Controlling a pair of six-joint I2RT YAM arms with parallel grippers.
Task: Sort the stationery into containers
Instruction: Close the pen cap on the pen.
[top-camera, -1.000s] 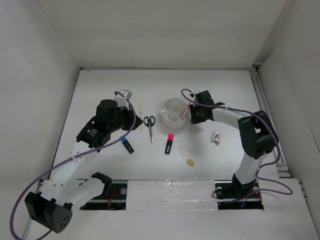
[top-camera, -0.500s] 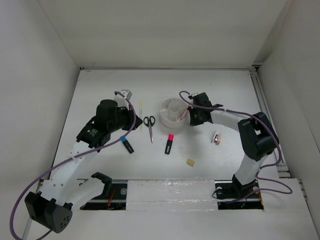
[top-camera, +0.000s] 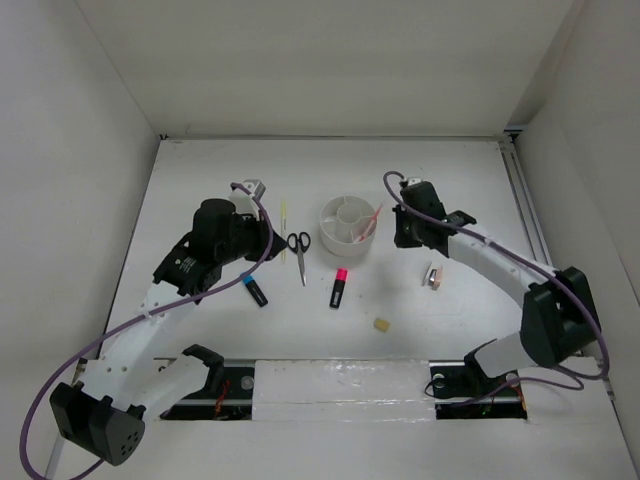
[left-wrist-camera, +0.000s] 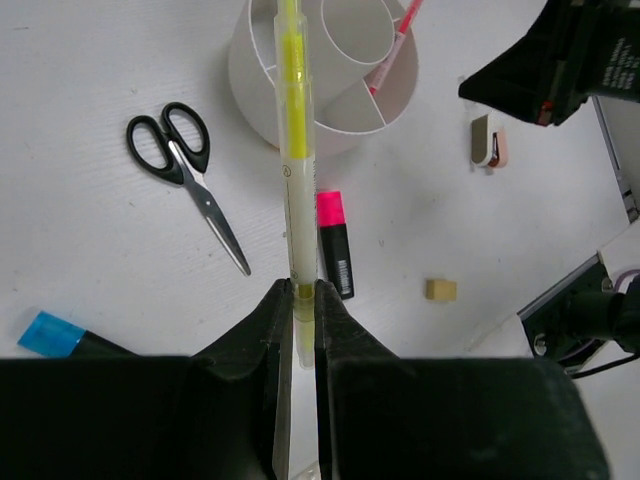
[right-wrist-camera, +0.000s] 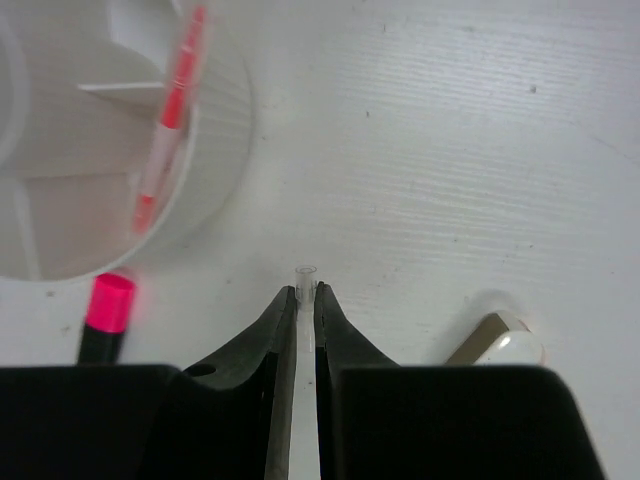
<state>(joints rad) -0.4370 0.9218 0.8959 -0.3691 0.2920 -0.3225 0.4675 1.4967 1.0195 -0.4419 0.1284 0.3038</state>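
L gripper (left-wrist-camera: 298, 292): clamped on the yellow pen (left-wrist-camera: 293, 150) near one end. The rest of the pen sticks out ahead of the jaws.
Yellow pen: held off the table, we judge. In the top view it runs near–far, just left of the scissors (left-wrist-camera: 190, 170).
Organiser (top-camera: 330, 238): to the right of the pen. From the L wrist cam the pen's free end lines up over its wall.
Key relation: the pen's long axis passes left of the organiser. We reckon the L arm needs a short carry right, then a tip down into a compartment.
R gripper (right-wrist-camera: 306, 296): jaws drawn almost together, no stationery in them. There's a tiny clear stub (right-wrist-camera: 305, 272) at the tips; can't tell what it is.
R arm: just right of the organiser, but the L arm has the pen.
Red pen (right-wrist-camera: 170, 115): already in, leaning on the rim.
Not yet sorted: pink-cap highlighter (left-wrist-camera: 333, 245), blue-cap highlighter (left-wrist-camera: 50, 333), tan eraser (left-wrist-camera: 440, 290), pink stapler (left-wrist-camera: 490, 148), plus the scissors.
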